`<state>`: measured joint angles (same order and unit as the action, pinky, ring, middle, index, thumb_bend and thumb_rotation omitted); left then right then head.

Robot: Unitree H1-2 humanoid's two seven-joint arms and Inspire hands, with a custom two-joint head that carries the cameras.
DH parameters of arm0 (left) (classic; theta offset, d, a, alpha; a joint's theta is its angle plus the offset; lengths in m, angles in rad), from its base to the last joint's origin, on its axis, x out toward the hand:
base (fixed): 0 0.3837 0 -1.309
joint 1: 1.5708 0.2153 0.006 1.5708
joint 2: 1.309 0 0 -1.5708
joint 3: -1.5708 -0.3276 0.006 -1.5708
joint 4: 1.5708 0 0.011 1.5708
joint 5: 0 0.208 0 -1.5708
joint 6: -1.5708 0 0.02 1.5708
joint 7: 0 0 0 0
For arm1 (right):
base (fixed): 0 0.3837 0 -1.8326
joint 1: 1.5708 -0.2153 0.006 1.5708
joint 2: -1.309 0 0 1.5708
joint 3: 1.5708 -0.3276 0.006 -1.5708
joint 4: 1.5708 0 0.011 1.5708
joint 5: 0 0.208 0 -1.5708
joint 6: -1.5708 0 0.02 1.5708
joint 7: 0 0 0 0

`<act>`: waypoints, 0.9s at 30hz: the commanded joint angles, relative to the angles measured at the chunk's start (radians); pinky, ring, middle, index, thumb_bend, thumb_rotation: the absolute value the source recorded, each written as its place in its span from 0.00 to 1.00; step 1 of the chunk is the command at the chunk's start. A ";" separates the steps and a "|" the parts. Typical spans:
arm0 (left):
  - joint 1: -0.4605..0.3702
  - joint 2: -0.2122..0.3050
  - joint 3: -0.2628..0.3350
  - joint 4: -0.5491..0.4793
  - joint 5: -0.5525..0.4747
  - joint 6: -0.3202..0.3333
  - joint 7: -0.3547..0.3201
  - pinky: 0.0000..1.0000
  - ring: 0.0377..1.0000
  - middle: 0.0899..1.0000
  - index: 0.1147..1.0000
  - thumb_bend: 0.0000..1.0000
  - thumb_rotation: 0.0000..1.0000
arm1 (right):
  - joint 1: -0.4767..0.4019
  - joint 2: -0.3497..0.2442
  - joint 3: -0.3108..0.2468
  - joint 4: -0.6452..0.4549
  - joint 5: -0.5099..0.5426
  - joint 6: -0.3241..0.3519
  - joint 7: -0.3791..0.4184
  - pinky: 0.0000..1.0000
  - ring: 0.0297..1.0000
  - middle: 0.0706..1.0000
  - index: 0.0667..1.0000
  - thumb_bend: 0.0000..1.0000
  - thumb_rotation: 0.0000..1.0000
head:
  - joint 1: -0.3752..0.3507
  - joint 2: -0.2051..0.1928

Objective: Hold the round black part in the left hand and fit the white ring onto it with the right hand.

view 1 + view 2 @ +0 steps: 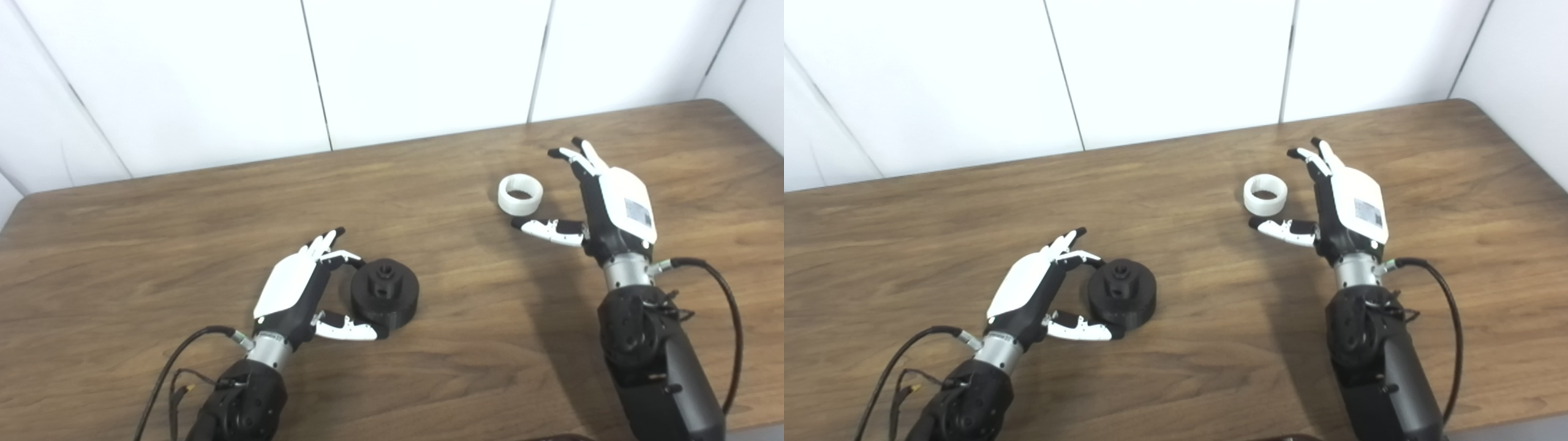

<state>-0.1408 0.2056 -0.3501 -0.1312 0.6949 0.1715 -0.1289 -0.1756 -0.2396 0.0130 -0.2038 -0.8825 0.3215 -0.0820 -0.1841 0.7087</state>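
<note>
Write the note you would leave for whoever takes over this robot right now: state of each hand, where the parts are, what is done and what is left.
Left hand: closed on the round black part, holding it between thumb and fingers; the part sits on the table.
Right hand: open, holding nothing, just right of the white ring, thumb reaching under it in the picture.
White ring: flat on the table, far right side, well apart from the black part.
Done: the left hand has gripped the black part, the right hand is placed next to the ring.
Left: keep holding the black part, pick up the ring, fit the ring onto the part.
</note>
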 commanded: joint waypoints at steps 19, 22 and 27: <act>-0.013 0.002 0.010 -0.017 0.014 -0.035 0.009 1.00 1.00 1.00 0.59 0.98 0.34 | -0.274 -0.151 0.115 0.279 0.002 0.103 0.202 0.83 0.98 1.00 0.89 0.99 0.60 | 0.016 0.004; -0.012 0.000 0.010 -0.022 0.018 -0.033 0.010 1.00 1.00 1.00 0.59 0.98 0.35 | -0.287 -0.158 0.146 0.298 0.008 0.098 0.230 0.85 0.99 1.00 0.89 1.00 0.67 | 0.028 0.007; -0.014 -0.001 0.013 -0.020 0.017 -0.032 0.009 1.00 1.00 1.00 0.59 0.99 0.35 | -0.293 -0.153 0.176 0.320 0.019 0.087 0.242 0.86 0.99 1.00 0.88 1.00 0.69 | 0.032 0.010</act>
<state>-0.1279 0.2027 -0.3448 -0.1283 0.7031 0.1568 -0.1321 -0.4169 -0.3716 0.1836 0.1243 -0.8669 0.4206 0.1684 -0.1519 0.7179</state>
